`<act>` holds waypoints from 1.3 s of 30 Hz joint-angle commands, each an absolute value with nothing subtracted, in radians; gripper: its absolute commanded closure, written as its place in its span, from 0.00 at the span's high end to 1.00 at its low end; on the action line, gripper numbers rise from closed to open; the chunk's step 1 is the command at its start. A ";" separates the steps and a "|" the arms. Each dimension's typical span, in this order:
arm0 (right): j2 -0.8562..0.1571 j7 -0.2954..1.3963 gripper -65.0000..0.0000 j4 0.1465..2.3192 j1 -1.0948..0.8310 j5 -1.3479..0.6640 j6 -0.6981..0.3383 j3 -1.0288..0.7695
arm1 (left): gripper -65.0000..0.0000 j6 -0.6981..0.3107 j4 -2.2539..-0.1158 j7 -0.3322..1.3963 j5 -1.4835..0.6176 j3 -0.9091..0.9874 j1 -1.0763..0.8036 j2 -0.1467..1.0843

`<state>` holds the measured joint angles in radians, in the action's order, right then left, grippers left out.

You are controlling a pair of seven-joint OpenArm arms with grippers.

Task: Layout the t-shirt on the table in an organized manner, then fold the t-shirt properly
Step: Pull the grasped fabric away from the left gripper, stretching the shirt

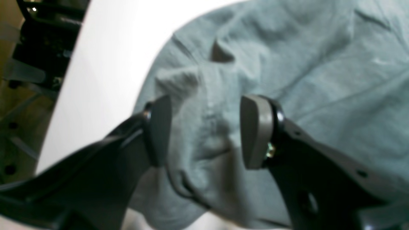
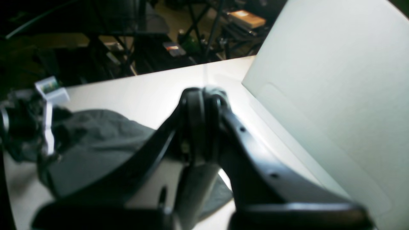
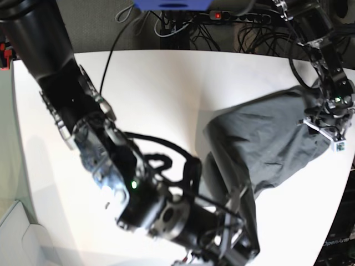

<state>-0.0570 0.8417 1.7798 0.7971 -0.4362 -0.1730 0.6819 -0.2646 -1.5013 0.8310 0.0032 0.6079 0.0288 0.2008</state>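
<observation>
Dark grey t-shirt lay bunched, not yet spread, on the white worktop, occupying the sector from 3 to 5 o'clock of the base view. Its long axis ran from about 2 o'clock, under the left gripper, down to about 5 o'clock, toward the right gripper.

In the left wrist view the left gripper had its jaws spread, straddling a raised ridge of cloth near the garment's edge; whether the pads were in contact with the fold was uncertain.

The right gripper had its jaws pressed together at the shirt's lower end; cloth was pinched between them. Judged so, the left arm was better placed for the next grasp.
</observation>
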 commanded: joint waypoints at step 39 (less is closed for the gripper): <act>0.142 0.567 0.00 1.311 0.777 0.081 -0.021 0.231 | 0.51 -0.263 -1.376 0.647 -0.001 0.616 -0.104 0.302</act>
